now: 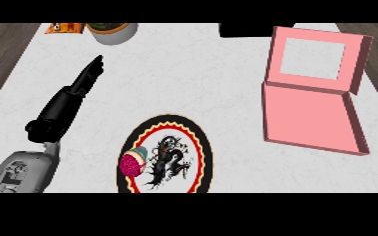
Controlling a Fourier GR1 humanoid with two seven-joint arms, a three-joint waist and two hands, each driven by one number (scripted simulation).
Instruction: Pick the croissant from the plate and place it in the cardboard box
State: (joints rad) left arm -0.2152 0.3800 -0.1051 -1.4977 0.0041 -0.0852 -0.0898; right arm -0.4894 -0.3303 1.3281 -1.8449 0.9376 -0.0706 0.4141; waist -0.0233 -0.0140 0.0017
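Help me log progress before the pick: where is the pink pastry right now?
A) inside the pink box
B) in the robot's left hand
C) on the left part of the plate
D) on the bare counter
C: the pastry lies on the left part of the plate, apart from the box to the right, and the left hand stretches out open over the counter, holding nothing.

You see the plate (167, 122) cut off at the bottom edge, and the pot (112, 35), orange packet (63, 28) and black object (247, 29) cut off at the top.
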